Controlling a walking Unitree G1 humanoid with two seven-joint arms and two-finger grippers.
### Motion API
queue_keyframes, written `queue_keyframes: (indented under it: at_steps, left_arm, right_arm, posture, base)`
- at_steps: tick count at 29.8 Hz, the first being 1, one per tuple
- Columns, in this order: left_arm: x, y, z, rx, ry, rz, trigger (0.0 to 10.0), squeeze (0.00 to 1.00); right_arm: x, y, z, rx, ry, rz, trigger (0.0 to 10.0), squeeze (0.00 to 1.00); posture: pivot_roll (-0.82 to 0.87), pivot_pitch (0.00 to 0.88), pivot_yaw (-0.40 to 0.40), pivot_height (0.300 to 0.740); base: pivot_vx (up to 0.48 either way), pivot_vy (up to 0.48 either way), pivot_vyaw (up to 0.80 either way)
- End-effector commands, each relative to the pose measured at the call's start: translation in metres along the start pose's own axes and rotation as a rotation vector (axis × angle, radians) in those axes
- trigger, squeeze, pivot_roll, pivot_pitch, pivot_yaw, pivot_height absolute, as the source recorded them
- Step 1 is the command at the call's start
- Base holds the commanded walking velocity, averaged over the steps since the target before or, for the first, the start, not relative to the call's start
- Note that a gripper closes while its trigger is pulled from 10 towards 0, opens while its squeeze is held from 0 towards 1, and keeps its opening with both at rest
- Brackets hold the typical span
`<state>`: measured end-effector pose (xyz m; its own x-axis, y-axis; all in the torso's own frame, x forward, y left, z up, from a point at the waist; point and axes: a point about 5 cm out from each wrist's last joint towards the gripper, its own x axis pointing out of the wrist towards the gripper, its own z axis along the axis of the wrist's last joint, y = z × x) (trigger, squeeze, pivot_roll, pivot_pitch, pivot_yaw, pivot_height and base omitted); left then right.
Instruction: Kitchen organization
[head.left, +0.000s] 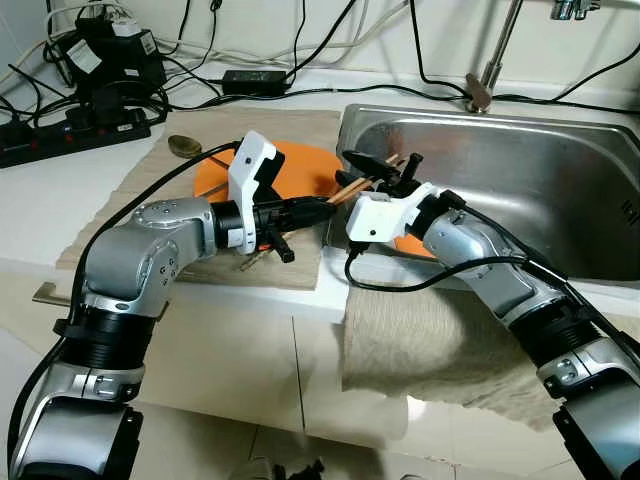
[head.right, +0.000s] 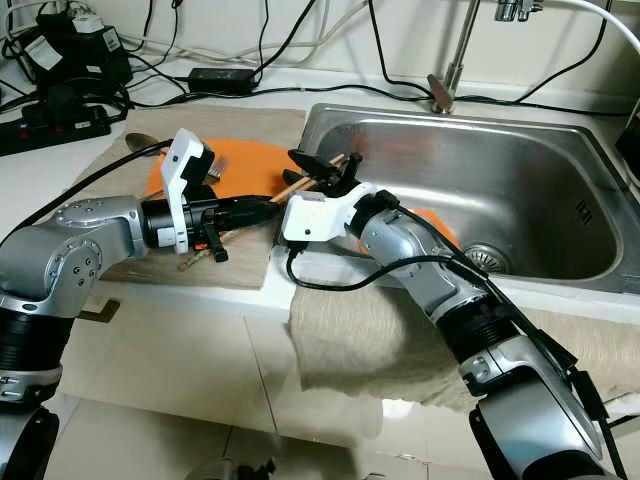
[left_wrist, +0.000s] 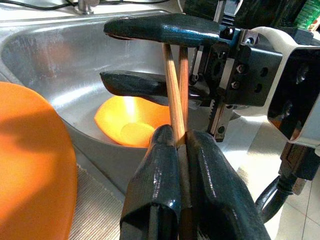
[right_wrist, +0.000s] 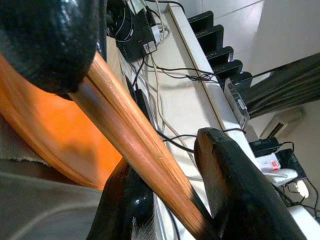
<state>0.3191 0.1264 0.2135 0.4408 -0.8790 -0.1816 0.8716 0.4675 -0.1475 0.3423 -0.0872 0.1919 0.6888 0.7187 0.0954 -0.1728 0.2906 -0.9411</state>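
Note:
My left gripper (head.left: 325, 206) is shut on a pair of wooden chopsticks (head.left: 356, 185), holding them over the counter just left of the sink's rim (head.left: 345, 130). The sticks slant up toward the sink. The right gripper (head.left: 355, 165) stands open at their far end, with one finger above the sticks and one below. In the left wrist view the chopsticks (left_wrist: 175, 100) run from my shut fingers (left_wrist: 160, 170) up between the right gripper's spread fingers (left_wrist: 165, 27). An orange plate (head.left: 300, 165) lies on the mat behind both grippers.
An orange bowl (left_wrist: 130, 125) sits in the steel sink against its left wall. A spoon (head.left: 183, 145) lies on the beige mat (head.left: 130, 190). A towel (head.left: 430, 340) hangs over the counter front. Power strips and cables (head.left: 70, 135) crowd the back left, and the faucet (head.left: 490, 70) stands behind the sink.

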Motion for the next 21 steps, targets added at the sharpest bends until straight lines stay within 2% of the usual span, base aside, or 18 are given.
queue_keyframes:
  at_steps: [1,21]
  left_arm:
    - [-0.0008,-0.0035,0.0182,0.073,-0.081,-0.019,0.0,0.00]
    - [-0.0002,0.0059,0.0133,0.097,-0.049,0.047,0.0,0.00]
  right_arm:
    - [-0.0005,0.0105,0.0008,0.119,0.003,-0.006,0.0,0.00]
    - [-0.0007,0.0121,-0.0001,0.167,0.025,-0.019,0.0,0.00]
  posture:
    - [0.06,0.018,0.036,0.740]
    - [0.06,0.021,0.036,0.740]
  base:
    - [0.000,0.000,0.00]
    - [0.000,0.000,0.00]
